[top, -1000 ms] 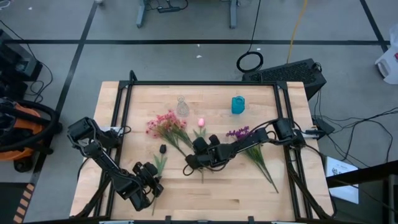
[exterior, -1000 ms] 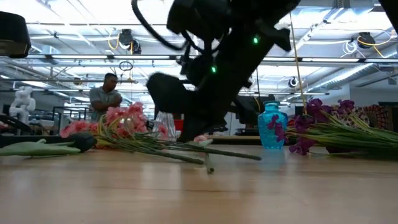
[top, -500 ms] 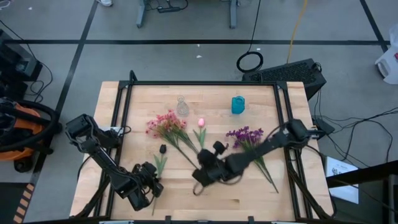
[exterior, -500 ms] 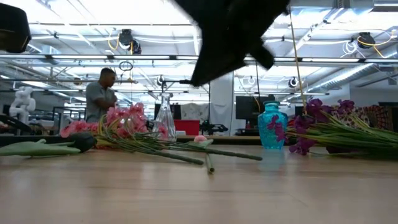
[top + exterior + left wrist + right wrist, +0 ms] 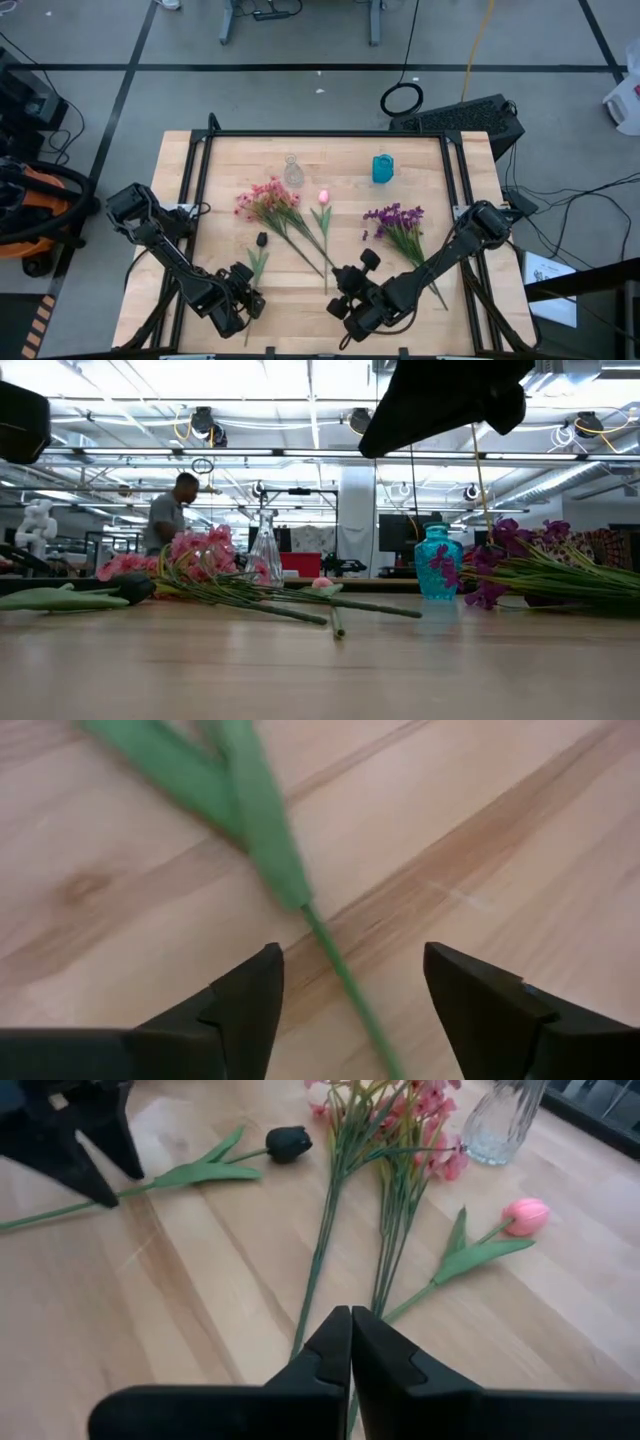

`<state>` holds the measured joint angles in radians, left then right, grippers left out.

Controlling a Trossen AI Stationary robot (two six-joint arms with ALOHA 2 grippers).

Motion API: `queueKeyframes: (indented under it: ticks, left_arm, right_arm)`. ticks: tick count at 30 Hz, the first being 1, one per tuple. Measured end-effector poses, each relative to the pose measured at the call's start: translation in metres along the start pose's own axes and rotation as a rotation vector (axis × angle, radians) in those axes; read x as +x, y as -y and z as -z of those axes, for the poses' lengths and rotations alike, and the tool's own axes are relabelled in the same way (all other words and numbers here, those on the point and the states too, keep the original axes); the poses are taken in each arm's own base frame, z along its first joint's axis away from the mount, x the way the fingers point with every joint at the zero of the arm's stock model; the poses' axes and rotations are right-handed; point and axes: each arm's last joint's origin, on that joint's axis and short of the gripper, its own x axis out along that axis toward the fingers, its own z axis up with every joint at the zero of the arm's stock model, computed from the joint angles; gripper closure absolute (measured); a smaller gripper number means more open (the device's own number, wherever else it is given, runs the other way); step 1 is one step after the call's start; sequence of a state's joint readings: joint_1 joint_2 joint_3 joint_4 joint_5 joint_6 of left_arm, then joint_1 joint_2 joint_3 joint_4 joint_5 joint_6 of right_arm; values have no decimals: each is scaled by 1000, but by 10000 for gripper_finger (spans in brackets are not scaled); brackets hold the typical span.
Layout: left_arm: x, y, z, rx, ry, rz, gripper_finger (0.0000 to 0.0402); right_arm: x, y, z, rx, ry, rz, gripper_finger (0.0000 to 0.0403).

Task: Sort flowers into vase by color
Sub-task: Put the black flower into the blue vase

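Note:
A dark tulip (image 5: 261, 240) lies on the table, its green stem (image 5: 340, 975) running toward the near edge. My left gripper (image 5: 350, 985) stands open over that stem near the front left, one finger on each side of it. My right gripper (image 5: 350, 1342) is shut and holds nothing, raised over the near middle of the table (image 5: 347, 282). Pink sprays (image 5: 268, 200), a pink tulip (image 5: 323, 197) and purple sprays (image 5: 395, 218) lie flat on the table. A clear vase (image 5: 292, 172) and a blue vase (image 5: 382, 168) stand at the far side.
The tabletop (image 5: 300, 320) is bare wood along the near edge and at the far corners. A black frame (image 5: 320, 133) runs around the table. A person (image 5: 168, 515) stands in the room beyond the far edge.
My right gripper, still shut, has pulled back from the pink tulip's stem in the middle of the table toward the near edge and a little to the right, rising as it went. The flowers lie where they were.

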<state>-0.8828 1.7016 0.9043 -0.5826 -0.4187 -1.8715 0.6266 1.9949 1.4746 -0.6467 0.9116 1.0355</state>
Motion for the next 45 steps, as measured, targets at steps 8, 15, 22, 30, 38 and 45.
queueKeyframes:
  ticks: [8,15,22,30,38,45]
  left_arm:
    - [13,5,-6,56,2,-5,184]
    - [23,2,-4,78,-7,-56,264]
    - [13,-1,-10,100,-31,-69,377]
    - [-9,-3,-14,101,-51,-29,391]
    - [-49,-3,-7,112,-89,146,391]
    - [-67,-1,-9,167,69,282,391]
  right_arm:
    - [3,2,-2,4,5,12,399]
    - [4,2,-3,1,6,15,399]
    - [4,2,-2,-2,6,14,399]
    - [-8,-5,5,-7,4,-28,399]
    - [-36,-16,23,-40,11,-109,399]
    - [-62,-23,41,-118,-14,-187,399]
